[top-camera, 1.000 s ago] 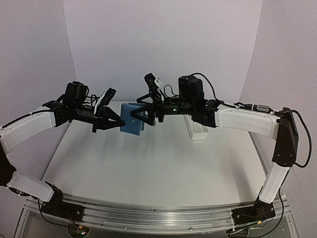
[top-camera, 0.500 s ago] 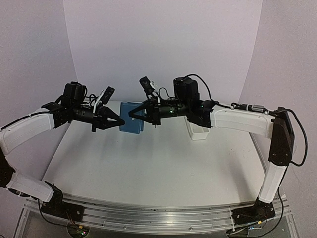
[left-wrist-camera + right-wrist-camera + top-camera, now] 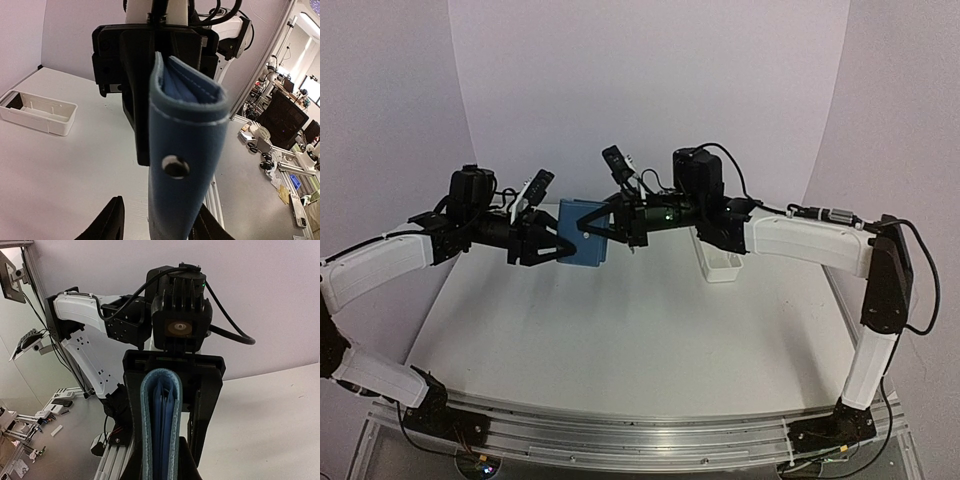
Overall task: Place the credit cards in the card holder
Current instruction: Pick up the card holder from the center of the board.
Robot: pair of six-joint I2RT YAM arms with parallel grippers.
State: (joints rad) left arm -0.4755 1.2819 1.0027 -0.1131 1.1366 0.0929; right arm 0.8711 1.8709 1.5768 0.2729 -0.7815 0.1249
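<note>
Card holder point(image 3: 576, 250) aloft — between left gripper point(image 3: 561, 248), right gripper point(image 3: 588, 228).

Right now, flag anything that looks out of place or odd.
The card holder hangs folded in mid-air above the table, pinched by the right gripper, with the left gripper standing open around its other edge. What looks like a black credit card lies in the white tray.

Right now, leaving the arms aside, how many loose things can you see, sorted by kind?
card holder, blue: 1
tray, white: 1
credit cards, black: at least 1
Total: at least 3
</note>
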